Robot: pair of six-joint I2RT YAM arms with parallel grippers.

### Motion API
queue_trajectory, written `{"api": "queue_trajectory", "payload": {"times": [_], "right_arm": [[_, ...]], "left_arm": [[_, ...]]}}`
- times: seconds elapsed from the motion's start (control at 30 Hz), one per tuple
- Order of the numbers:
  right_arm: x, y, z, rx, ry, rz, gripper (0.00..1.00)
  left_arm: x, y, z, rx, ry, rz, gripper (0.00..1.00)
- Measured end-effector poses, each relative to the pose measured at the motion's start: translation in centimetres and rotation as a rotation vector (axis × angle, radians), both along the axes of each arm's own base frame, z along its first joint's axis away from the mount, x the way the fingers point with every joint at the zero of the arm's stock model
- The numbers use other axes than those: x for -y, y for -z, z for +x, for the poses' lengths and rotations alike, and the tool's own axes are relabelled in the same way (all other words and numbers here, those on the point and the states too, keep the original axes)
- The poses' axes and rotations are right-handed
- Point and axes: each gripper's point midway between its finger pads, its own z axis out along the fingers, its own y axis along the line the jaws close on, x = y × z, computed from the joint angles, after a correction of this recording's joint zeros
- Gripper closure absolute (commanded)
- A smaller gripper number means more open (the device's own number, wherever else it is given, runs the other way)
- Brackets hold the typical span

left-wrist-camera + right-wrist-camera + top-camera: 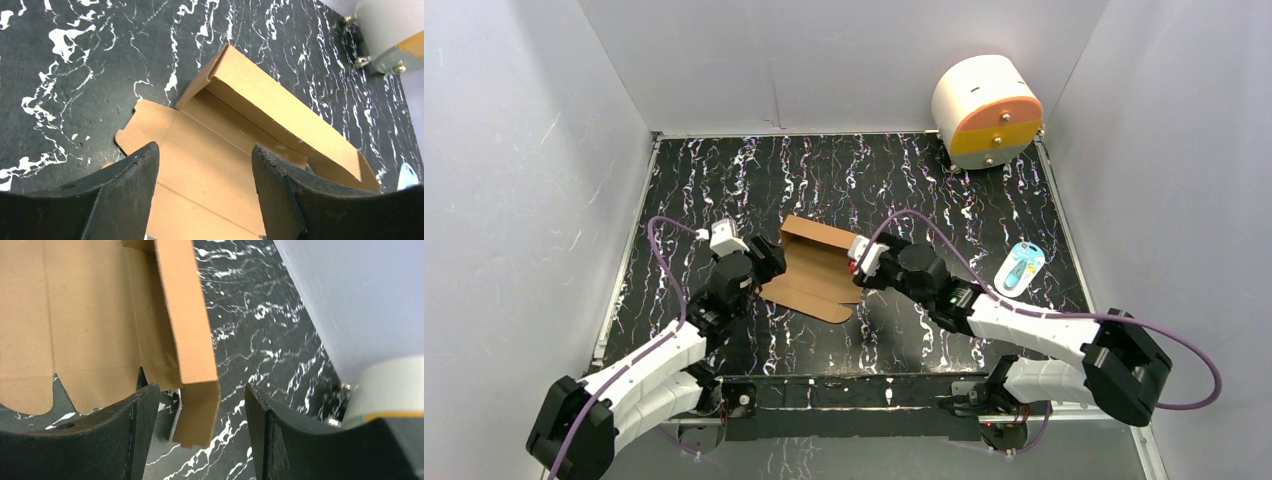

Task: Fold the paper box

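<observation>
**Both Grippers Spread Over a Half-Raised Box**

Nearest the bases, the left gripper (205, 150) hung with fingers apart over the flat near panel of the paper box (812, 270), which lay mid-table between the arms. The right gripper (197, 387), likewise spread, straddled the end of the raised far wall (187, 325) without pinching it. In my judgement, the fold wanted one arm pinning the flat base while the other pressed that wall upright along its crease. The white cylinder (987, 110) stood well apart, in the far corner.

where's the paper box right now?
Top view: the paper box lies centre-frame, partly folded, between the left gripper at its left edge and the right gripper at its right edge, nearer than the white cylinder in the back-right corner.
</observation>
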Motion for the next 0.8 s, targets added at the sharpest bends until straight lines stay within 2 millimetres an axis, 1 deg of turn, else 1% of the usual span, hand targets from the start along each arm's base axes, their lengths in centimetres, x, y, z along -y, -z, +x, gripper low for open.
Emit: {"api": "queue_trajectory", "payload": {"times": [0.1, 0.2, 0.3, 0.37, 0.43, 0.57, 0.63, 0.7, 0.8], "right_arm": [[1.8, -0.7, 0.6, -0.062, 0.114, 0.104, 0.23], [3.9, -1.7, 1.6, -0.121, 0.221, 0.225, 0.23], [6.2, -2.4, 2.9, -0.177, 0.314, 0.342, 0.26], [7.4, -2.2, 3.6, -0.225, 0.357, 0.414, 0.28], [8.0, -1.1, 3.9, -0.285, 0.381, 0.459, 0.29], [7.5, 2.1, 3.3, -0.409, 0.371, 0.482, 0.31], [7.4, 3.8, 2.9, -0.456, 0.367, 0.485, 0.31], [7.5, 4.9, 2.6, -0.486, 0.367, 0.49, 0.33], [7.4, 5.8, 2.5, -0.51, 0.355, 0.508, 0.37]], "left_arm": [[0.7, -0.9, -0.5, -0.053, 0.041, -0.001, 0.31], [2.1, -1.4, -1.2, -0.107, 0.117, -0.02, 0.3], [3.8, -1.2, -2.0, -0.166, 0.193, -0.071, 0.3], [5.2, -0.5, -2.6, -0.219, 0.243, -0.125, 0.3], [6.5, 0.1, -3.0, -0.263, 0.283, -0.181, 0.3], [9.1, 0.9, -3.3, -0.315, 0.336, -0.301, 0.28], [10.0, 0.9, -3.3, -0.324, 0.346, -0.339, 0.27], [10.8, 0.7, -3.2, -0.322, 0.353, -0.373, 0.27], [11.9, 0.8, -3.0, -0.324, 0.361, -0.41, 0.27]]}}
